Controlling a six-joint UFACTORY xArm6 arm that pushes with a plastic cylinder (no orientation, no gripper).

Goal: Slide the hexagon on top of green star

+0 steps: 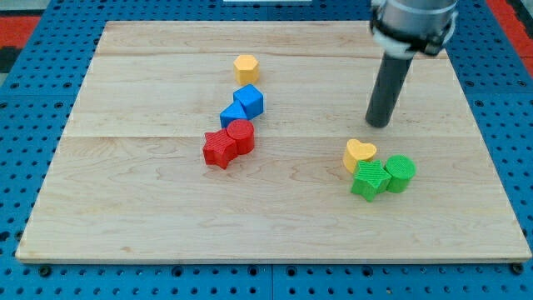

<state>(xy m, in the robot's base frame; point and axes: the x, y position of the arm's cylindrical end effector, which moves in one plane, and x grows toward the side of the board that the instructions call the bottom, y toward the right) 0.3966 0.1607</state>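
A yellow hexagon [246, 67] lies near the view's top centre of the wooden board [125, 192]. The green star [369, 180] lies at the lower right, touching a yellow heart [360, 153] above it and a green cylinder [400, 172] to its right. My tip [380, 123] stands on the board just above the yellow heart, a small gap apart, and far to the right of the hexagon.
A blue cube [249, 101] and a second blue block [232, 115] lie just below the hexagon. A red cylinder [241, 136] and a red star [219, 150] touch each other below them. The board sits on a blue pegboard surface [25, 125].
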